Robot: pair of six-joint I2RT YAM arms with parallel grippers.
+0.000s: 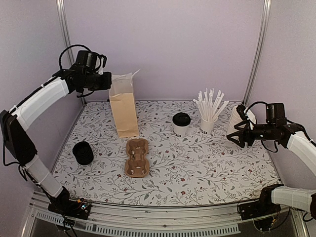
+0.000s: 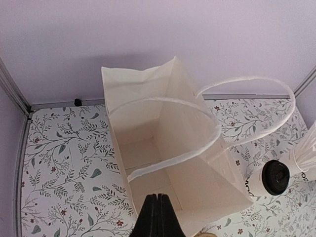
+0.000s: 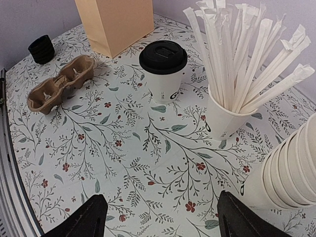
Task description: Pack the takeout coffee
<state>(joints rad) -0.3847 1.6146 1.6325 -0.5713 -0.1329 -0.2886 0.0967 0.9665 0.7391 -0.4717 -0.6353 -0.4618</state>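
The robot's left hand [image 2: 157, 200] hangs clenched over the open mouth of the brown paper bag [image 2: 168, 163], its dark fingers pressed flat together at the bag's near rim. Whether they pinch any paper cannot be made out, and their lower part is cut off at the edge of the wrist view. The bag stands upright on the flower-patterned desk [image 1: 197, 173], with one white handle arching out past its right side and the other across the opening, hiding part of the inside.

The takeout coffee [image 1: 181, 123], a white cup with a black lid, stands on the desk to the right of the bag, apart from it. The print on its side is only partly in view.

Farther right of the bag stands a white cup of wrapped straws [image 1: 208, 116], and beyond that a stack of lidless cups [image 1: 236, 121], half cut off in the right wrist view. The right hand [image 1: 237, 136] hovers just beside that stack, jaws spread wide, grasping nothing.

In front of the bag lies a cardboard cup carrier [image 1: 137, 158]. To the bag's front left is a small black stack [image 1: 83, 153], too dark to identify.
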